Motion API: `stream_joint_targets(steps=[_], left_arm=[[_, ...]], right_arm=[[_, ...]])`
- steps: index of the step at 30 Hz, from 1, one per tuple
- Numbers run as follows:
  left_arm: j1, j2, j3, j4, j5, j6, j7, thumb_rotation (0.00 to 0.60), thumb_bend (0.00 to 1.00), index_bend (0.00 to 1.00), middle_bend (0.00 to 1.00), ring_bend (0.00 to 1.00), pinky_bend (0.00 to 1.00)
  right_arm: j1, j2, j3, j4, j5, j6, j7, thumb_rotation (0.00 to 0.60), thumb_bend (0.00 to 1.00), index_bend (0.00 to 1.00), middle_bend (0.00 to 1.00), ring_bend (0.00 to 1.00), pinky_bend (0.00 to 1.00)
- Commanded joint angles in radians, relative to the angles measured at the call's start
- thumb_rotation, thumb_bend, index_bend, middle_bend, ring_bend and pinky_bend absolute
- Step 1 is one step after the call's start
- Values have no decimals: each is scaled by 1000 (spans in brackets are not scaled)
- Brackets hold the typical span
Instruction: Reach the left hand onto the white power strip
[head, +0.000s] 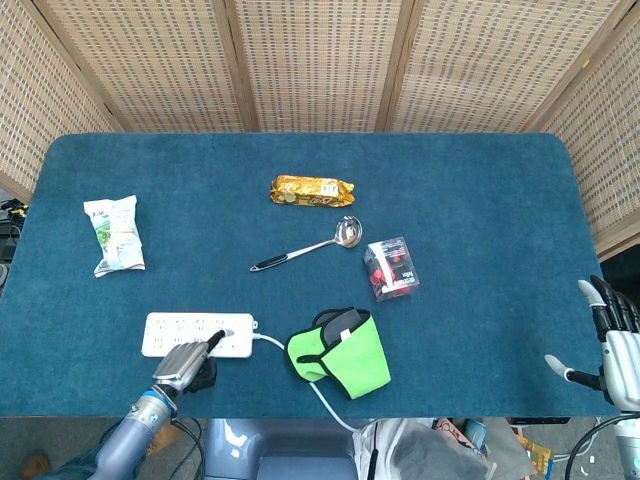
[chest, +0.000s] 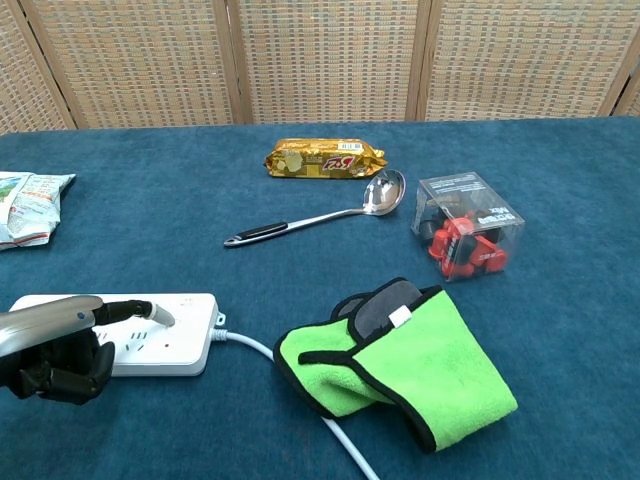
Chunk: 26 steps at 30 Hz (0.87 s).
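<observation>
The white power strip (head: 165, 330) (chest: 185, 335) lies near the table's front left edge, its white cord (chest: 250, 345) trailing right. My left hand (head: 186, 364) (chest: 60, 345) is at the strip's near side, one finger stretched out over the strip's top and the other fingers curled under the palm. It holds nothing. In the chest view the hand covers the strip's left part. My right hand (head: 612, 340) hangs off the table's right edge with fingers spread and nothing in it; only the head view shows it.
A green cloth with black trim (head: 340, 352) (chest: 395, 365) lies right of the strip over the cord. Further back are a metal ladle (head: 310, 245), a gold snack pack (head: 312, 189), a clear box of red items (head: 391, 268) and a white-green snack bag (head: 115, 235).
</observation>
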Motion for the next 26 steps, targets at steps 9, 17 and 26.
stream_joint_targets(steps=[9,17,26], left_arm=[[145,180,-84,7,390,320,-267,600,362,25,751,817,789],[240,365,-18,94,430,404,-173,600,0,0,0,0,0],[294,411,-19,135,443,428,-251,600,0,0,0,0,0]], right_arm=[[-1,0,-4,-5,-9,3,-3,600,0,0,0,0,0],[-2,-1,-7,-13,-17,6,-11,600,0,0,0,0,0],[-1,-7,-10,-17,-24,8,-29,600,0,0,0,0,0]])
